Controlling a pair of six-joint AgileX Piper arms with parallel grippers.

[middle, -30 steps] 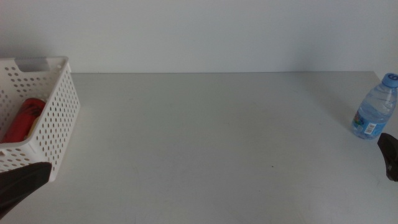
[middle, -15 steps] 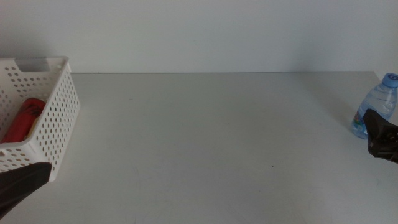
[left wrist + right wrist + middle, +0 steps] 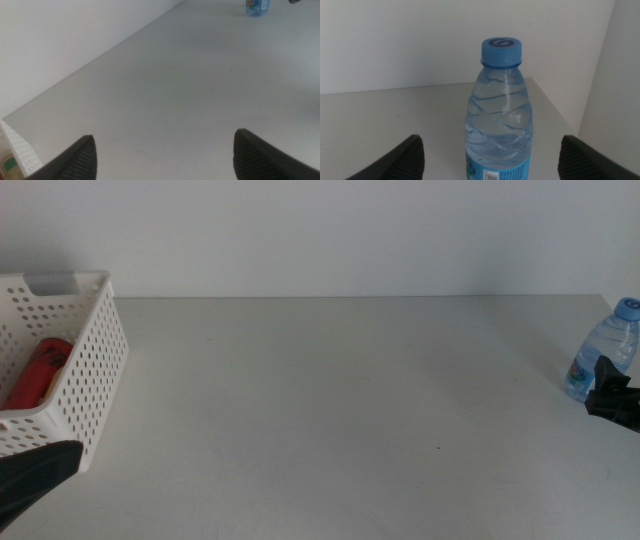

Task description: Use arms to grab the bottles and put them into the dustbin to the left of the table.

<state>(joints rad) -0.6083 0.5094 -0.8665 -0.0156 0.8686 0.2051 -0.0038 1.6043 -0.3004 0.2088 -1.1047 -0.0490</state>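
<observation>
— What do you have, biggest first?

— The tabletop (image 3: pixel 330 400) fills my middle view. The dustbin (image 3: pixel 95 370) sits at nine o'clock with the red can (image 3: pixel 38 370) lying inside it.

— And the water bottle?

— The water bottle (image 3: pixel 603 360) stands upright at three o'clock, near the edge. My right tool (image 3: pixel 612 398) is just in front of it, jaws spread wide with the bottle centred between them, not touching.

— Left side?

— My left tool (image 3: pixel 165 152) waits at eight o'clock beside the dustbin, jaws apart.
</observation>
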